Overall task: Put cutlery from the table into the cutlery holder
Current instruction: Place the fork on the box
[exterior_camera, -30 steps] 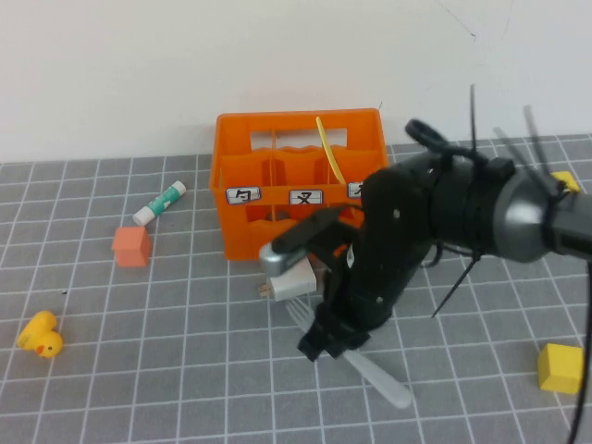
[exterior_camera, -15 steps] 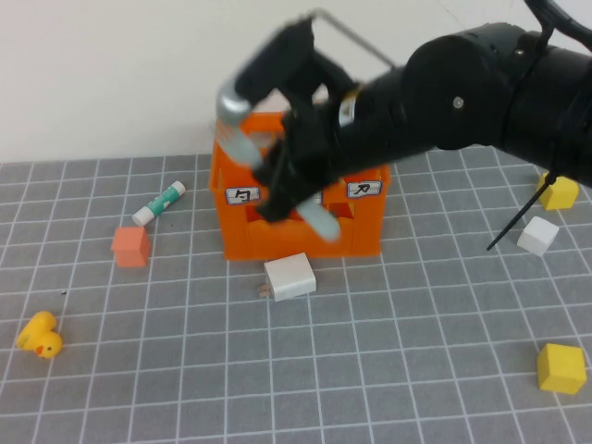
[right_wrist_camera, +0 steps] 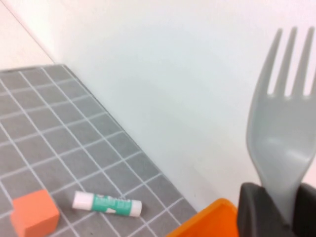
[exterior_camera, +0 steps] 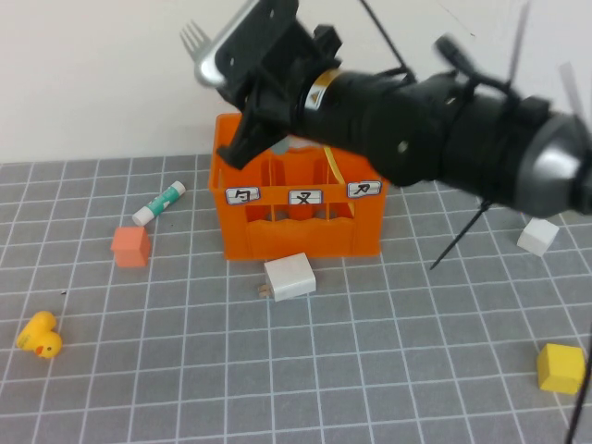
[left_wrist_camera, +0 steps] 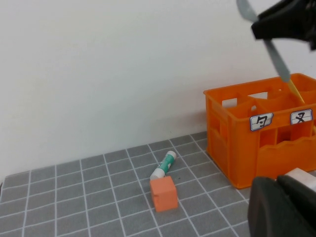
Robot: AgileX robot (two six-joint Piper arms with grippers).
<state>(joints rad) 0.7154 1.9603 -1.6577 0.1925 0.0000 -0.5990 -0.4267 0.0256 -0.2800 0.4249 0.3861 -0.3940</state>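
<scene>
I am holding the fork (exterior_camera: 196,39) pinched in the right gripper (exterior_camera: 248,139) above the crate's (exterior_camera: 298,222) ten o'clock corner, next lowering its handle into a compartment, while the left gripper (left_wrist_camera: 281,207) is sitting pressed together up high, well away from the crate.

1 fork (exterior_camera: 196,39), 1 knife (exterior_camera: 330,165), 1 crate (exterior_camera: 296,233), 2 yellow cubes (exterior_camera: 561,367).

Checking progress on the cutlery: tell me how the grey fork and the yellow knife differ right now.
The grey fork is clamped in the right hand, up above the orange crate; the yellow knife already stands inside the crate, untouched. The fork's tines point up, clear of everything; the knife is mostly hidden by the arm. The fork is grey, the knife pale yellow. The left hand is shut and empty, raised well away from the crate.
</scene>
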